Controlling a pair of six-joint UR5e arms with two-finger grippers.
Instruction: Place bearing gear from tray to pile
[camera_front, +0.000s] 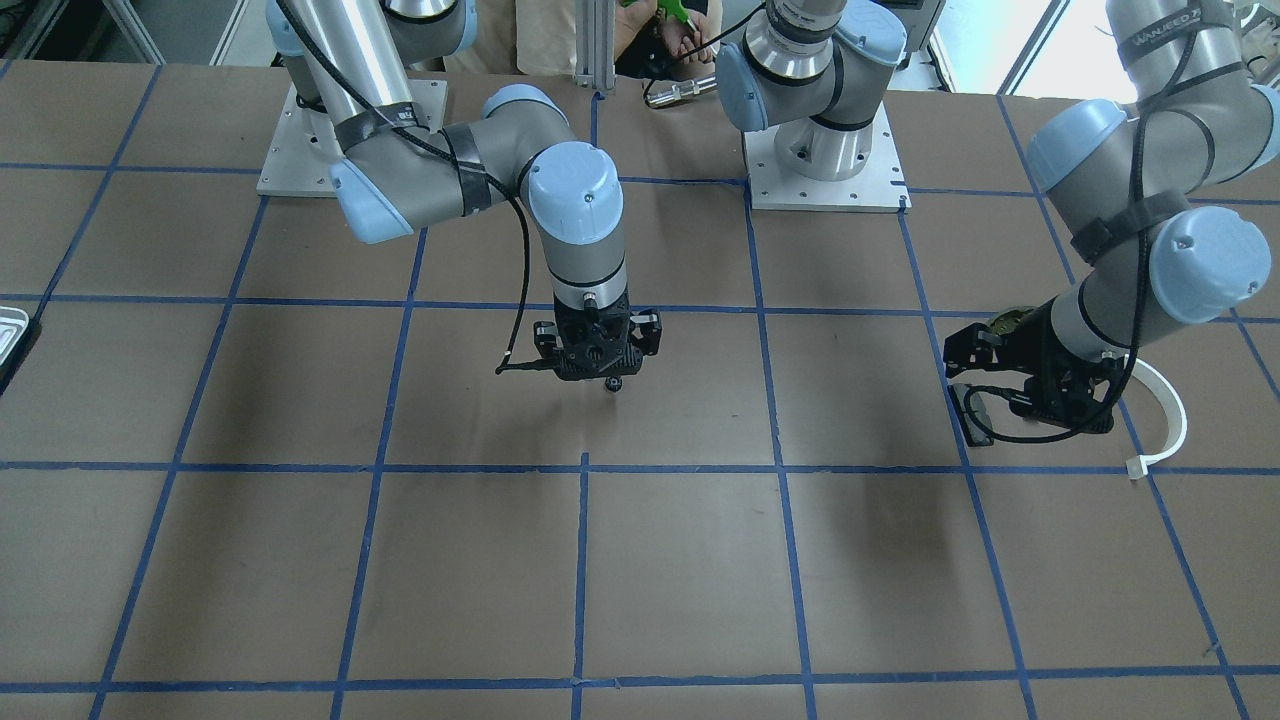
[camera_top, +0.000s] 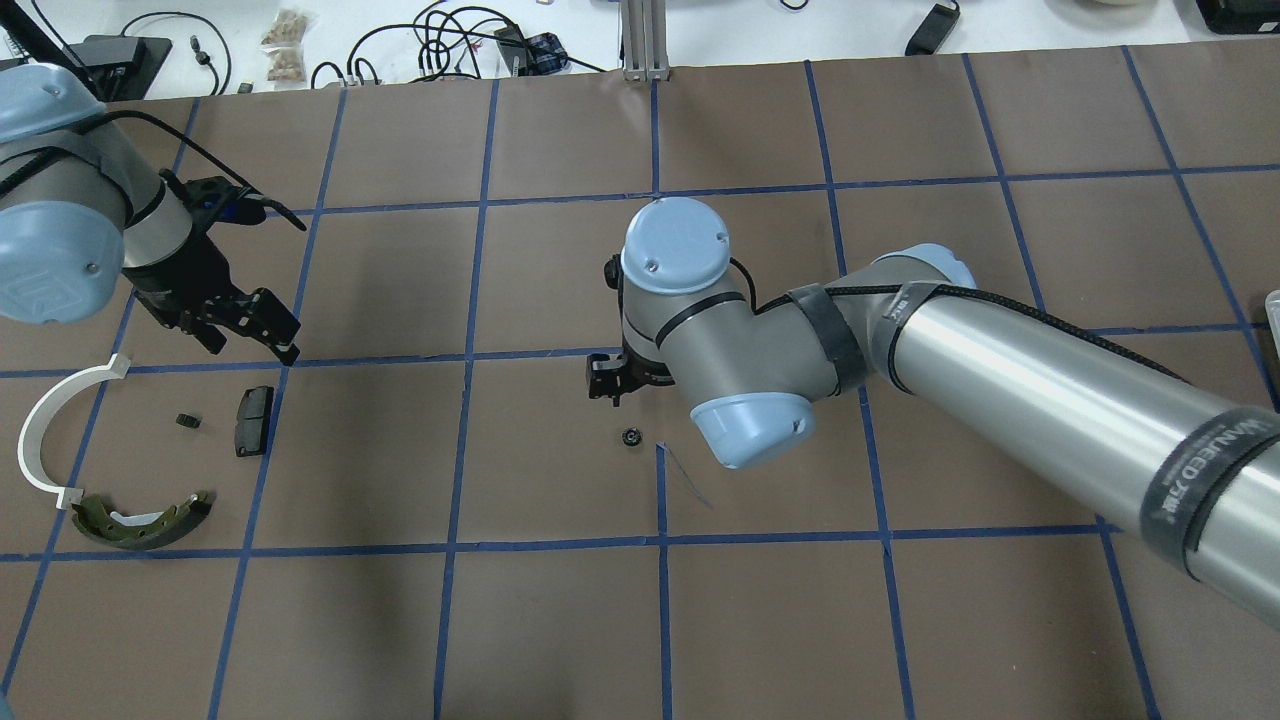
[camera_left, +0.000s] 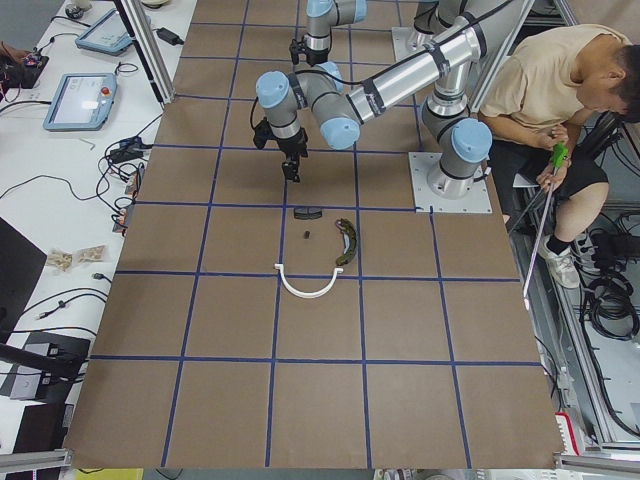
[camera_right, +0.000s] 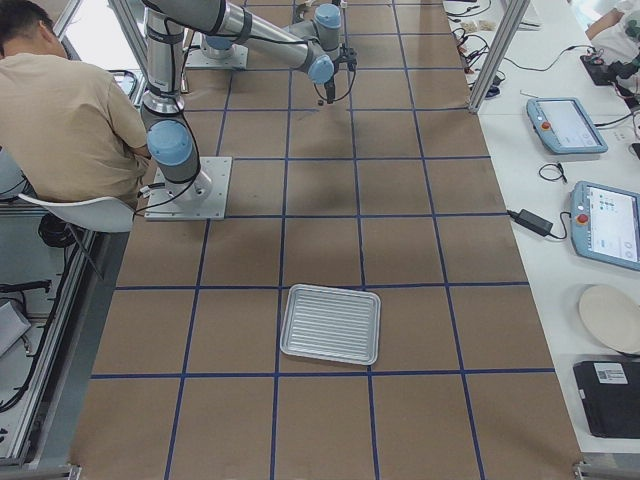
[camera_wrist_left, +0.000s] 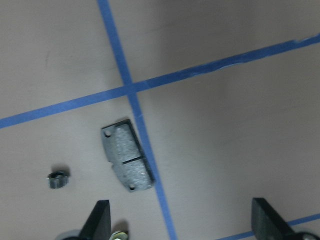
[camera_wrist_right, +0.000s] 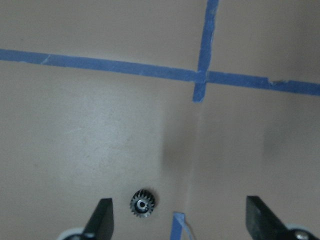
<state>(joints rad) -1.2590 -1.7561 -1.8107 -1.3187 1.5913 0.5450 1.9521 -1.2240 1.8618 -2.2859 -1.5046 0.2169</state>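
Stretching across every view, the brown, blue-taped table (camera_top: 560, 620) carries the job's two ends well apart. The silvery tray (camera_right: 329, 324) lies at the robot's right end and looks empty, and the pile (camera_left: 306, 236) sits at its left. The right arm (camera_top: 1000, 360) reaches out to mid-table, probably because the gear must cross toward the other arm's side.

The pile holds the white half-ring (camera_top: 40, 440), the brass-and-grey brake shoe (camera_top: 145, 515), the black pad (camera_top: 253, 420) and a tiny dark piece (camera_top: 187, 421) beside it. The left gripper (camera_wrist_left: 181, 220) hovers near the pad with its fingers spread wide and nothing between them, seemingly ready to take over. The right gripper (camera_wrist_right: 180, 217) hangs low, fingers wide apart and likewise empty.

The bearing gear (camera_wrist_right: 143, 203) rests flat on the table below the right gripper, near one finger and well apart from both tray and pile. This looks like a halfway drop point.
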